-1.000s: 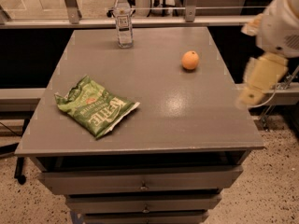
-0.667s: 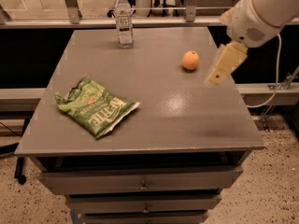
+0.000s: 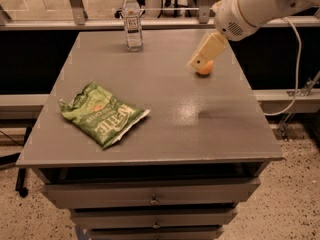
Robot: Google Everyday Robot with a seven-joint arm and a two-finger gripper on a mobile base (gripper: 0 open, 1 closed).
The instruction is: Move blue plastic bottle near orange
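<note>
Camera view: claw (image 3: pixel 199 62) over round orange (image 3: pixel 206 70).

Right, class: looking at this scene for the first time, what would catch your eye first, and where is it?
The white arm at upper right stands out first, its gripper partly hiding the orange near the right edge of the grey table. Next comes the green chip bag lying flat at front left, then the blue plastic bottle upright at the back edge.
</note>
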